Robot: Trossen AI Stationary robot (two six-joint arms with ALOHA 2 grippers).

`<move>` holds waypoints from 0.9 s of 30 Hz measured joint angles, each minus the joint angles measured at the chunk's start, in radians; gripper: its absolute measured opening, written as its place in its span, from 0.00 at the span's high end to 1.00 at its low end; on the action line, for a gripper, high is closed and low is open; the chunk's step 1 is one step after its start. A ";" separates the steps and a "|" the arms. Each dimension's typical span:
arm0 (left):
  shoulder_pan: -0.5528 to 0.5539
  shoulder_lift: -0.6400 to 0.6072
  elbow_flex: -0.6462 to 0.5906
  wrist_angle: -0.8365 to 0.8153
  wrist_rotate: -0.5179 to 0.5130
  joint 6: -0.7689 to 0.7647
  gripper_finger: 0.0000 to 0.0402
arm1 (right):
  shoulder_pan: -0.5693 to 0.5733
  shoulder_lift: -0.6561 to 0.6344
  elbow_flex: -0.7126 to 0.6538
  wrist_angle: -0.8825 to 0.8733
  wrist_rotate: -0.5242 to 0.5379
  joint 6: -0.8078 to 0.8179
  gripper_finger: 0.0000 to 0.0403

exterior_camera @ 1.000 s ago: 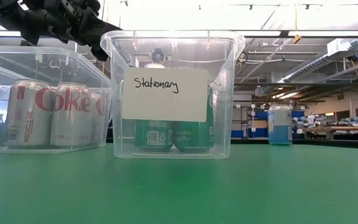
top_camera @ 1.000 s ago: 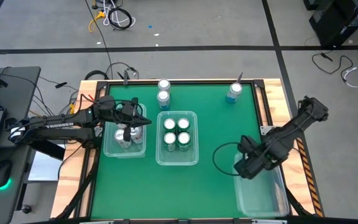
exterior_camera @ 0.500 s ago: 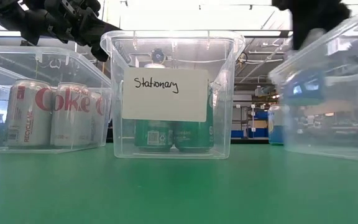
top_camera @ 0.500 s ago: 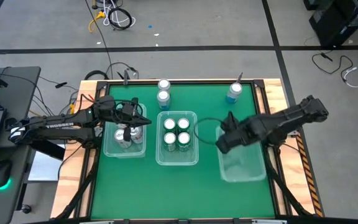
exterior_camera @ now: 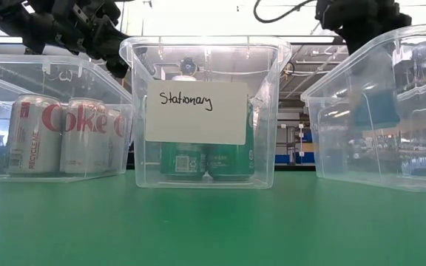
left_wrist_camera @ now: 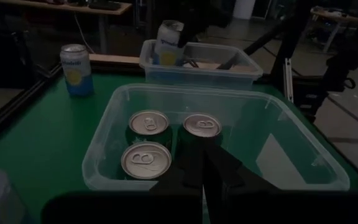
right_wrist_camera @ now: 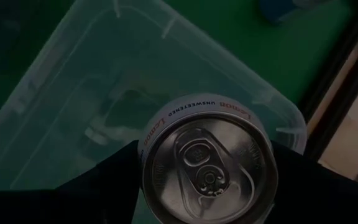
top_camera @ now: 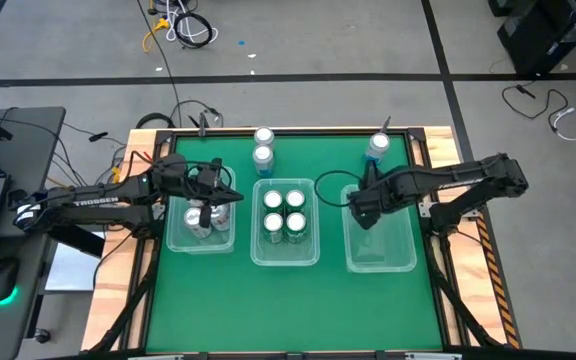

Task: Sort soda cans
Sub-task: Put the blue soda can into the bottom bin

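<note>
The flat green tabletop (top_camera: 338, 300) carries three clear, glossy, round-cornered plastic bins: the left bin (exterior_camera: 50, 70) holds silver cans (exterior_camera: 58, 133) printed "Coke" in red, the middle bin (top_camera: 285, 256) wears a white card (exterior_camera: 196, 112) handwritten "Stationary" over four green cans (top_camera: 284, 213), and the right bin (top_camera: 380, 250) sits under my right claw (top_camera: 363, 210). That claw stands wide, clamped on a smooth aluminium can (right_wrist_camera: 207, 167) whose rim reads "Unsweetened Lemon", its ring-pull top shining. My left claw (top_camera: 211, 190) is closed tight over the left bin, gripping nothing, while three loose cans (top_camera: 262, 157) stand along the far edge.
</note>
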 joint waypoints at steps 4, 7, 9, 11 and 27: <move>0.000 0.000 0.000 -0.010 0.000 0.012 1.00 | 0.000 -0.001 -0.057 0.023 0.001 0.033 0.30; 0.000 0.000 0.000 -0.025 0.000 0.012 1.00 | 0.000 -0.001 -0.124 0.069 -0.033 0.035 0.30; 0.000 0.000 0.000 -0.028 0.000 0.012 1.00 | 0.000 -0.001 -0.171 0.109 -0.045 0.035 0.30; 0.000 0.000 0.000 -0.030 0.000 0.012 1.00 | 0.000 -0.001 -0.213 0.159 -0.056 0.035 0.30; 0.000 0.000 0.000 -0.026 0.000 -0.014 1.00 | -0.021 -0.007 -0.330 0.293 -0.067 0.042 0.30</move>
